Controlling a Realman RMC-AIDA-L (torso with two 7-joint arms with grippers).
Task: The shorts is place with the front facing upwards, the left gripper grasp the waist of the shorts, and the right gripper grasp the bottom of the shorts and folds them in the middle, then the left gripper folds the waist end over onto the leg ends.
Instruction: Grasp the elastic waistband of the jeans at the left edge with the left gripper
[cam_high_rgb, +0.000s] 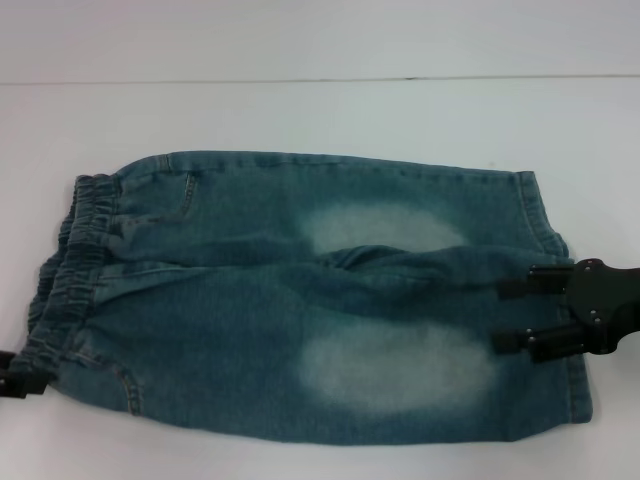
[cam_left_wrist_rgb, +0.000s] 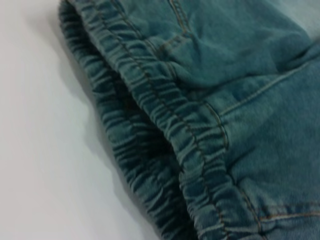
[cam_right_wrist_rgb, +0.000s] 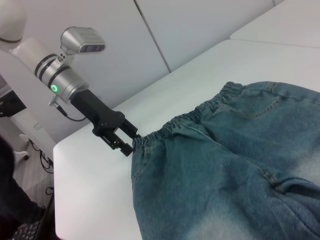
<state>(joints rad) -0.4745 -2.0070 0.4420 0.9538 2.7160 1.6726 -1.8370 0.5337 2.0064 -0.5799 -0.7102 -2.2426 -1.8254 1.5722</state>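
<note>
The blue denim shorts (cam_high_rgb: 300, 300) lie flat on the white table, front up, with pale faded patches on both legs. The gathered waist (cam_high_rgb: 70, 270) is at the left, shown close up in the left wrist view (cam_left_wrist_rgb: 165, 130). The leg hems, the bottom of the shorts (cam_high_rgb: 560, 250), are at the right. My left gripper (cam_right_wrist_rgb: 132, 142) sits at the near corner of the waist, barely showing at the head view's edge (cam_high_rgb: 8, 378); its fingers (cam_right_wrist_rgb: 129, 131) stand apart around the band's corner. My right gripper (cam_high_rgb: 498, 316) hovers open over the near leg's hem.
The white table (cam_high_rgb: 320, 110) runs beyond the shorts to a far edge against a pale wall. In the right wrist view the table's left-hand edge (cam_right_wrist_rgb: 75, 165) lies just behind the left arm (cam_right_wrist_rgb: 70, 82), with floor and cables below it.
</note>
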